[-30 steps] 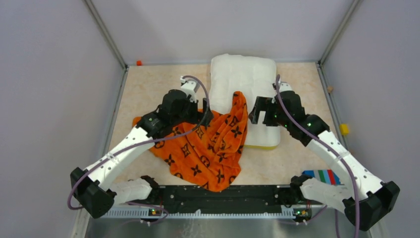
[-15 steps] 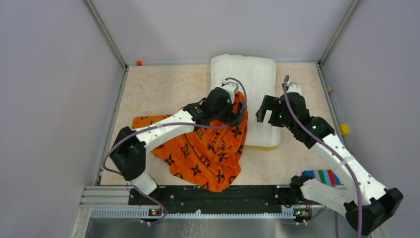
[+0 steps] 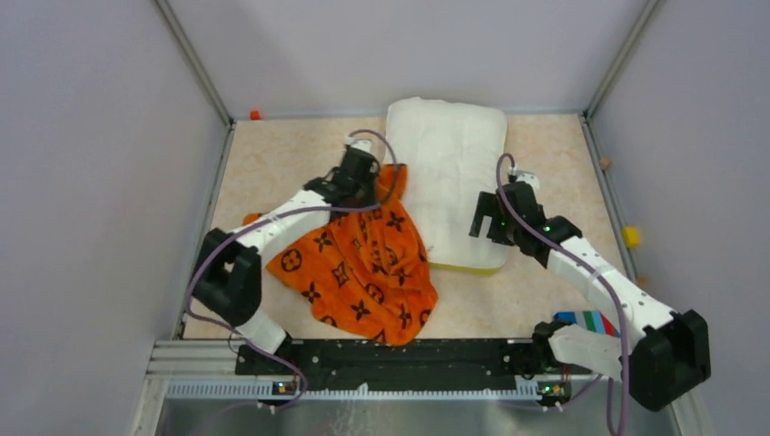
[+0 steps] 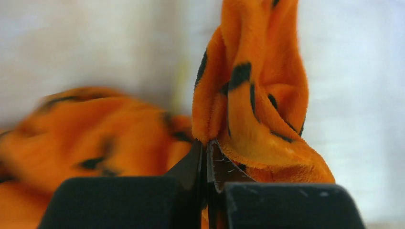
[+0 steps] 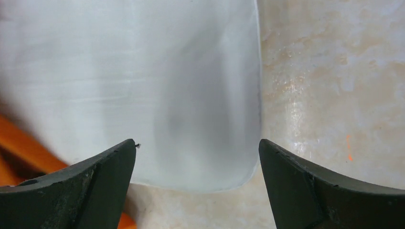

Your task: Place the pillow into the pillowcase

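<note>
pillowcase (image 3: pixel 363 263): bright orange w/ blk monogram motifs. pillow (image 3: pixel 449 163): white, quilted, yellow trim. table (image 3: pixel 281 163): beige marbled.

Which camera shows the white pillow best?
The top external view: the pillow shows almost whole, yellow trim included. The right wrist view catches only one corner; the left wrist view at most a white blur behind the pillowcase.

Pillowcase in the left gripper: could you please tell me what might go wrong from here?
The left gripper pinches only a small fold of the pillowcase at its tips, so it may slip out. The right gripper hangs open over the pillow, gripping nothing, so the pillow may shift.
</note>
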`<act>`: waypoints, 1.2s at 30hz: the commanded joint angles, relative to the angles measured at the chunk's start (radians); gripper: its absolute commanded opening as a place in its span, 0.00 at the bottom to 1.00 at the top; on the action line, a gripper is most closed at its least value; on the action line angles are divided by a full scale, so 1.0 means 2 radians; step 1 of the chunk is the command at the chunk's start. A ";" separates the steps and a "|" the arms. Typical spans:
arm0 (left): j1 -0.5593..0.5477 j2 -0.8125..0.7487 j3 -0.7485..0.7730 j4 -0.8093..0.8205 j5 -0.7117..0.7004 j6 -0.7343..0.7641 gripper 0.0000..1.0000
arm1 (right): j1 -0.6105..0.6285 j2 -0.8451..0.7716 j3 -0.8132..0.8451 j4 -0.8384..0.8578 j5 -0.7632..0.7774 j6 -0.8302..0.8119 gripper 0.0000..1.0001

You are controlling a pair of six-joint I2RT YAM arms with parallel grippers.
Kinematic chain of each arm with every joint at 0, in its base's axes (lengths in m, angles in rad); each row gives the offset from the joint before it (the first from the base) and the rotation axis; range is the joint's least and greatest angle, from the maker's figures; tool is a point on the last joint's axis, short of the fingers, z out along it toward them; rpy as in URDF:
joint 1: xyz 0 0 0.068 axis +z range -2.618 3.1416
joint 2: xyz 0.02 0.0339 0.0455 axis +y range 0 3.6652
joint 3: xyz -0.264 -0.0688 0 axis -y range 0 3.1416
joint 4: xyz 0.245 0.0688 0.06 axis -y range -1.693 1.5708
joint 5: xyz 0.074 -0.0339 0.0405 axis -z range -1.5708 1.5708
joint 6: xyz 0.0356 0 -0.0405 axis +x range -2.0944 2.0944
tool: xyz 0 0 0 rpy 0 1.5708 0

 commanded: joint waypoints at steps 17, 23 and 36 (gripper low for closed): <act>0.160 -0.006 -0.053 -0.010 0.089 0.003 0.00 | -0.015 0.206 0.032 0.125 -0.040 0.014 0.00; 0.082 0.006 -0.055 -0.006 0.102 0.010 0.00 | -0.188 0.156 0.068 0.042 -0.007 -0.020 0.00; 0.014 -0.020 0.007 0.008 0.204 0.035 0.00 | -0.156 0.099 0.146 0.000 -0.006 -0.066 0.74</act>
